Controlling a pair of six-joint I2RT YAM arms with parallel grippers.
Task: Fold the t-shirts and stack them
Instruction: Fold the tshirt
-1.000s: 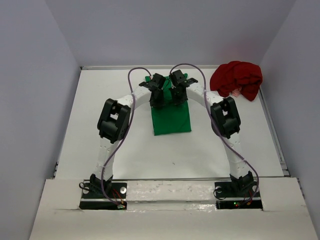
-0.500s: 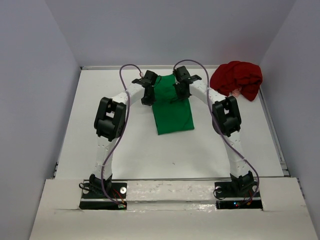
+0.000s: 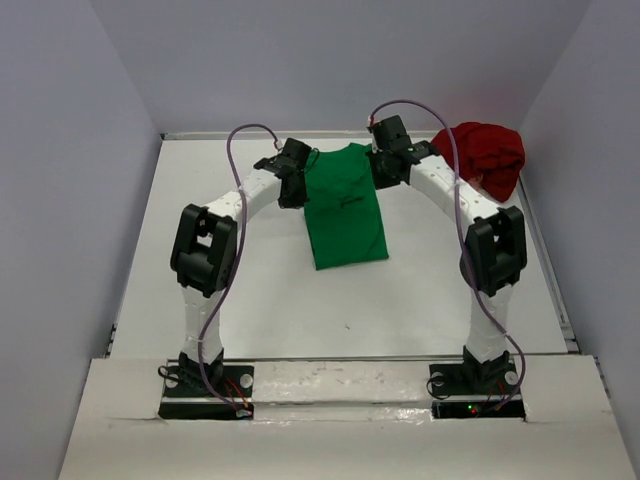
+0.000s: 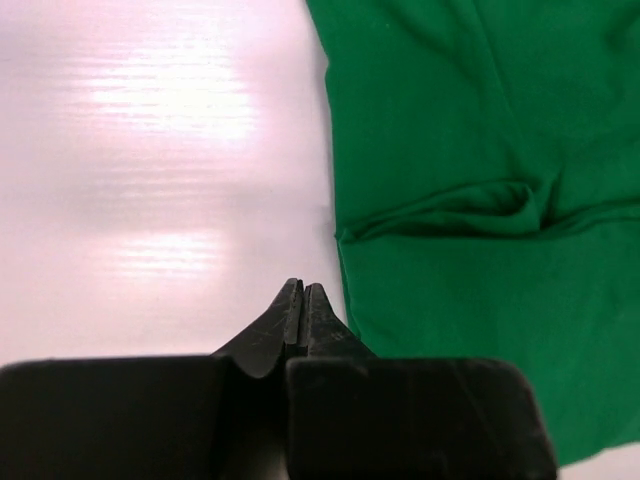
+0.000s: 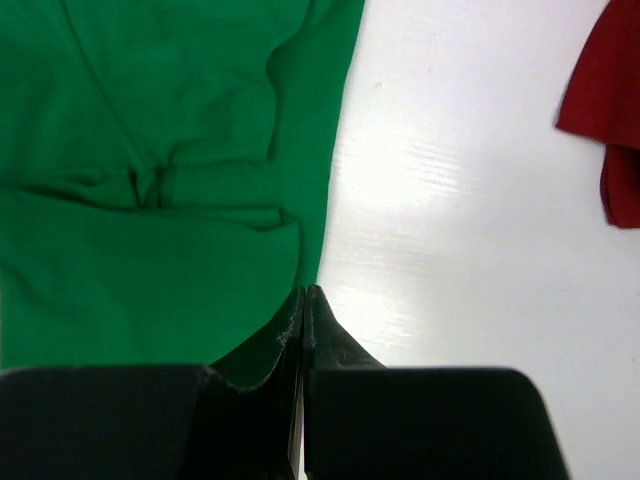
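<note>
The green t-shirt (image 3: 345, 208) lies flat in the middle of the table, folded into a long narrow strip, with its sleeve folds showing in the left wrist view (image 4: 480, 150) and the right wrist view (image 5: 150, 150). My left gripper (image 3: 291, 192) is shut and empty just off the strip's left edge, tips (image 4: 302, 290) over bare table. On the opposite side my right gripper (image 3: 384, 178) is shut and empty too, its tips (image 5: 305, 293) at the strip's right edge. The dark red t-shirt (image 3: 478, 158) sits crumpled at the far right corner; an edge of it (image 5: 610, 120) shows in the right wrist view.
The white table (image 3: 250, 300) is boxed in by grey walls on the left, back and right. A raised white ledge (image 3: 340, 385) runs along the near edge, with both arm bases on it. Cables loop above both forearms.
Both grippers have drawn apart from above the green shirt's far end to its left and right sides. The shirt's far part is now uncovered and lies flat. The red shirt has not moved.
</note>
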